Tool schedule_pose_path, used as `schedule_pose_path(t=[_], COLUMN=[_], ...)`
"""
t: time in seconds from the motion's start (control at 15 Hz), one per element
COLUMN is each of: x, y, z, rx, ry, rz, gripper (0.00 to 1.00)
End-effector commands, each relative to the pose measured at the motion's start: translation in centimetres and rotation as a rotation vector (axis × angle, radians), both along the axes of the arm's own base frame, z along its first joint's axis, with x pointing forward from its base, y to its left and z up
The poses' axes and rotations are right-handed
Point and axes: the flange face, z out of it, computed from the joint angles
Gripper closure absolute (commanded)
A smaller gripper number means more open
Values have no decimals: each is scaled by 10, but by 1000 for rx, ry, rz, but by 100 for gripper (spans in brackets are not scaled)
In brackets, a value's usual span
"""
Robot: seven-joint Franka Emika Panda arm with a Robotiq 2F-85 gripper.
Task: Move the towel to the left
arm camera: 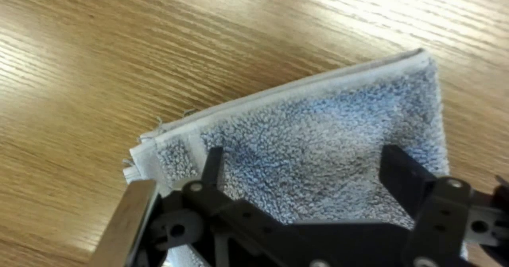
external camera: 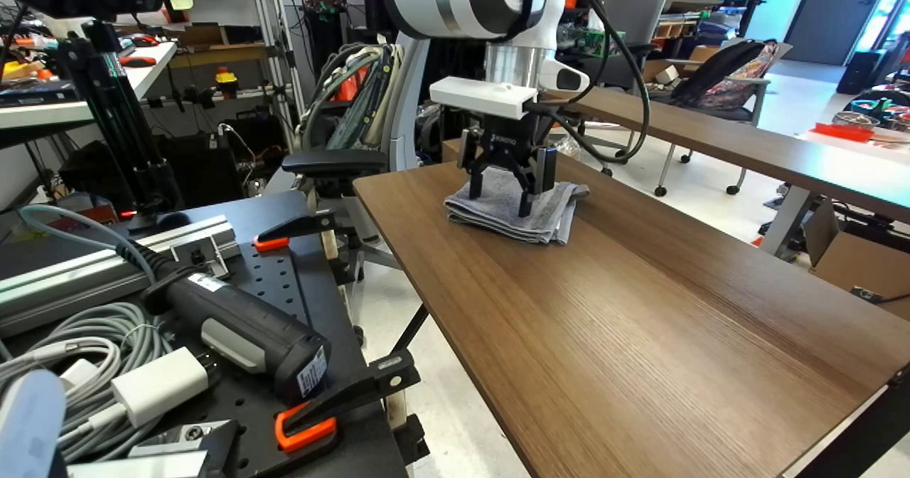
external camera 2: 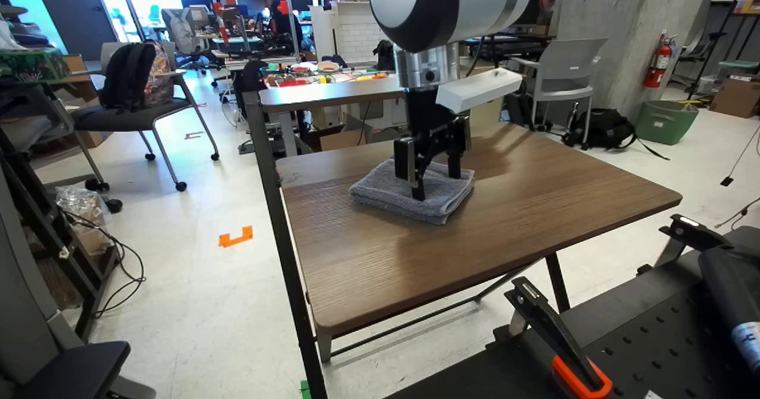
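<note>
The towel [external camera: 551, 216] is a folded grey cloth lying flat on the brown table [external camera: 604, 336]. In an exterior view it also shows as a thick, layered stack [external camera 2: 383, 188]. In the wrist view the towel [arm camera: 310, 128] has a pale hem along its upper edge and a pale stripe near its left end; its lower part is hidden behind the gripper. My gripper [external camera: 500, 202] points straight down over the towel, as it also does in an exterior view [external camera 2: 436, 186]. In the wrist view its fingers [arm camera: 304, 151] are wide apart with flat cloth between them. The tips are at the towel's top surface; I cannot tell whether they press it.
A black pegboard cart [external camera: 284, 286] with orange-tipped clamps [external camera: 306, 428], cables [external camera: 121, 336] and a black handheld tool [external camera: 242, 328] stands beside the table. A dark upright post [external camera 2: 276, 238] stands at a table edge. A grey office chair [external camera: 398, 108] is close behind the table.
</note>
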Motion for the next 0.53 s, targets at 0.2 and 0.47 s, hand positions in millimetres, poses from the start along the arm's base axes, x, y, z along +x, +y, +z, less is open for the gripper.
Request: schedule_pose_path(t=[0.2,0.47], x=[1,1], y=[0,0], z=[-2,-2], rx=[0,0], ry=[3,3], rz=[-1,-1], gripper=[0,0])
